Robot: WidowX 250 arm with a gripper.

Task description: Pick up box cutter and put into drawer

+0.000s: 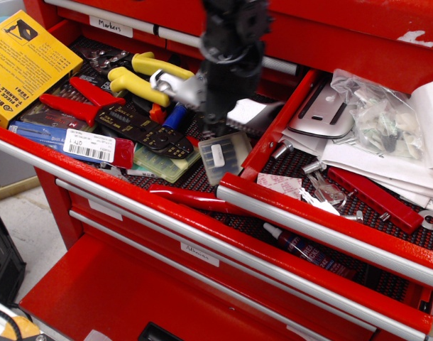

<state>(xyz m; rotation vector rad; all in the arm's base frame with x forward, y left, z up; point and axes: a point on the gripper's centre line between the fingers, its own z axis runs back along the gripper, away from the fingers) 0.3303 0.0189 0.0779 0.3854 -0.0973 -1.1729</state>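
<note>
The box cutter (253, 114) lies across the left drawer section, its silver front end (175, 85) over the yellow pliers and its white rear end pointing right. Its black knob is hidden. My gripper (218, 121) comes down from above onto the cutter's middle, and its black fingers are closed around the body. The target drawer (310, 219) is the open red one to the right, with a silver pull rail, black mesh liner, a silver mouse (321, 108), clear hardware bags (378, 114) and white papers (387, 165).
The left section holds yellow-handled pliers (140, 85), red-handled pliers (80, 101), a black crimper (144, 129), a blue marker (175, 116), a clear plastic case (223, 153) and a yellow box (21, 60). A red divider wall (277, 128) separates the two sections.
</note>
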